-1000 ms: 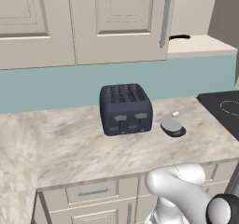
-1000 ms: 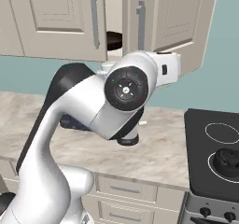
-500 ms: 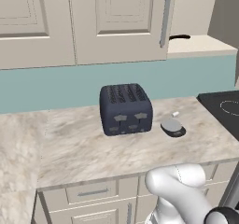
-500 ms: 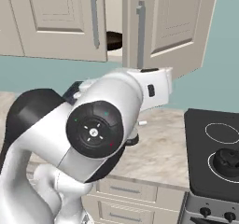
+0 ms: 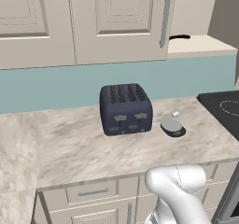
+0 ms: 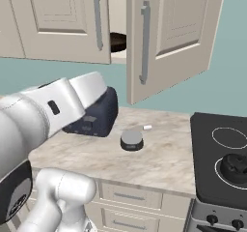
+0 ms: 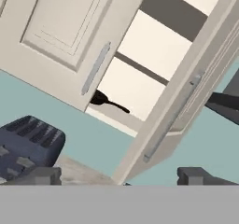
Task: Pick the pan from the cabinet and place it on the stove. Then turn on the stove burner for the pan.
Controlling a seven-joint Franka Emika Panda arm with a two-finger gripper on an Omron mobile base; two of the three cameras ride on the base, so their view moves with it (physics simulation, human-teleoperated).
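Hand view: gripper (image 7: 120,175) with its two dark fingertips (image 7: 43,175) spread wide apart, nothing between them, aimed up at the cabinet (image 7: 140,73), which stands with one door (image 7: 186,92) swung open. Pan (image 7: 99,98): dark skillet on the lowest shelf inside, mostly hidden behind the closed door (image 7: 65,36), its thin handle (image 7: 116,106) projecting into the open gap. Left base view: same handle (image 5: 179,37) showing past the door edge. Right base view: pan's rim (image 6: 118,42) dark between the two doors. Counter (image 6: 164,153), marbled: navy four-slot toaster (image 5: 125,108) toward the left, small grey round object (image 5: 172,127) just to its right. Stove (image 6: 219,163): black glass cooktop at far right, white burner ring (image 6: 228,137) at its far side bare, a dark object (image 6: 236,166) on the near ring, knobs (image 6: 212,219) along the front.
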